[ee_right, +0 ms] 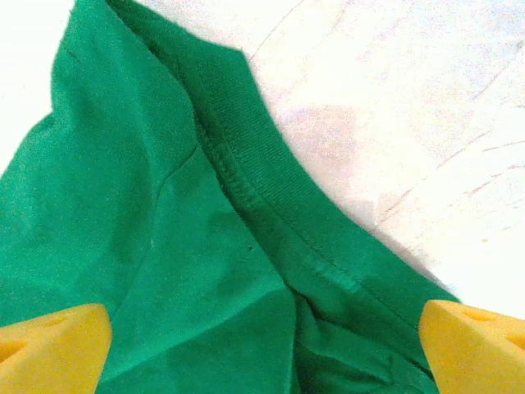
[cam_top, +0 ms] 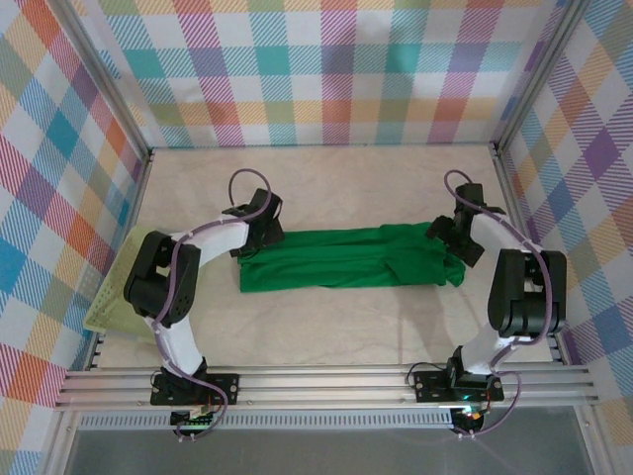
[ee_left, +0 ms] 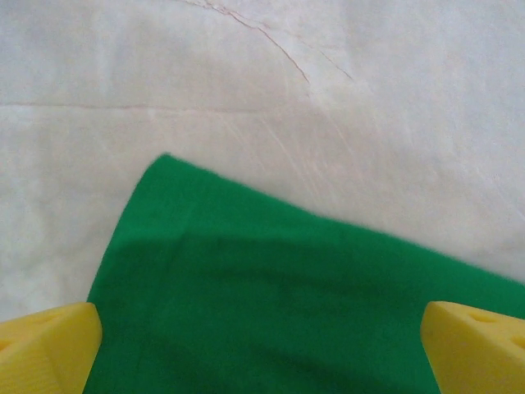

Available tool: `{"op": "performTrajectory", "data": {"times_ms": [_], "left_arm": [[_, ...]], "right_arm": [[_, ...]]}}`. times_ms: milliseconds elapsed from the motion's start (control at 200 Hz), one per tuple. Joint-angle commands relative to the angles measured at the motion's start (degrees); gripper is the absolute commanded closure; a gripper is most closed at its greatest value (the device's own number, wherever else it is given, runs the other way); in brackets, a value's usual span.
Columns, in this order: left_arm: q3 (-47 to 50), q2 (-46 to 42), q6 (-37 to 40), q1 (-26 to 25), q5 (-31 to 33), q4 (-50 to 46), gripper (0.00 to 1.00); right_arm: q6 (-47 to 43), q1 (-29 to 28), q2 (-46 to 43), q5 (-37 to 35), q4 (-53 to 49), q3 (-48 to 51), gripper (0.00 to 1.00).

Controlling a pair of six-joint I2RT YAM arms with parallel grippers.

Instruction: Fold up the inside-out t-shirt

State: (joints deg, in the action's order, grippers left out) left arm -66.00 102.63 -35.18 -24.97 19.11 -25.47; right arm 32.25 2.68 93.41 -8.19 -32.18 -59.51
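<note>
While both claws hang released above the green t-shirt (cam_top: pixel 346 259), left gripper (cam_top: pixel 259 234) at its left end, right gripper (cam_top: pixel 445 237) at its right, the shirt lies as a long folded band on the cream table (cam_top: pixel 326 178); checked walls (cam_top: pixel 326 69) surround it; the right wrist camera resolves its ribbed collar seam (ee_right: pixel 271 174).

Covered at both ends of the t-shirt (cam_top: pixel 346 259) by the left gripper (cam_top: pixel 257 236) and right gripper (cam_top: pixel 445 237). Cropped below the t-shirt in wrist views: yellow fingertips (ee_left: pixel 45 349). Half hidden left of it: mesh basket (cam_top: pixel 104 309).
</note>
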Motion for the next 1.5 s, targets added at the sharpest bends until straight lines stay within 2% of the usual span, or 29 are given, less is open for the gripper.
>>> {"op": "performTrajectory", "data": {"times_ms": [0, 190, 355, 465, 605, 720, 865, 950, 1055, 1120, 1150, 1495], "left_arm": [[0.76, -5.19, 0.25, -4.37, -0.28, -3.99, 0.0], [6.4, -2.88, -3.26, -5.44, -4.14, 0.44, 0.01], [9.63, 1.16, -4.38, -2.88, -5.85, 3.71, 0.03], [11.02, 2.89, -4.39, -0.93, -6.63, 4.61, 0.05], [12.65, 2.19, -3.96, -0.87, -6.28, 5.34, 0.05], [13.27, 1.71, -4.23, -0.87, -6.25, 5.61, 0.05], [13.45, 0.87, -4.41, -0.86, -6.22, 5.44, 0.05], [13.55, 0.3, -4.46, -0.87, -5.93, 5.32, 0.05], [13.58, 0.2, -4.29, -0.87, -6.01, 5.31, 0.05], [13.55, 0.46, -4.31, -1.08, -6.19, 5.34, 0.05], [13.45, 0.53, -4.44, -1.25, -6.33, 5.32, 0.05], [11.23, -0.55, -5.71, -7.71, -7.68, 4.63, 0.05]], "right_arm": [[-1.64, 0.4, 0.99, -1.72, -2.62, -0.7, 0.03], [-1.93, 0.4, 7.52, 0.31, -2.73, -3.83, 0.03], [-2.09, 0.28, 10.5, 0.7, -3.16, -4.71, 0.03], [-2.18, -0.06, 11.64, 2.72, -3.02, -4.48, 0.1], [-2.72, -1.45, 12.51, 2.69, -3.52, -5.53, 0.18], [-2.64, -2.41, 14.41, 6.02, -3.24, -6.32, 0.3], [-2.63, -3.83, 15.6, 6.63, -2.5, -6.08, 0.45], [-2.81, -4.16, 15.5, 6.68, -2.44, -5.93, 0.61], [-2.72, -4.15, 14.09, 4.88, -2.35, -5.32, 0.88], [-2.42, -3.91, 12.31, 3.42, -2.23, -4.72, 0.98], [-2.29, -3.75, 11.41, 2.67, -2.19, -4.45, 1.0], [-1.47, -2.38, -0.89, -11.63, -6.24, -3.81, 1.0]]}}
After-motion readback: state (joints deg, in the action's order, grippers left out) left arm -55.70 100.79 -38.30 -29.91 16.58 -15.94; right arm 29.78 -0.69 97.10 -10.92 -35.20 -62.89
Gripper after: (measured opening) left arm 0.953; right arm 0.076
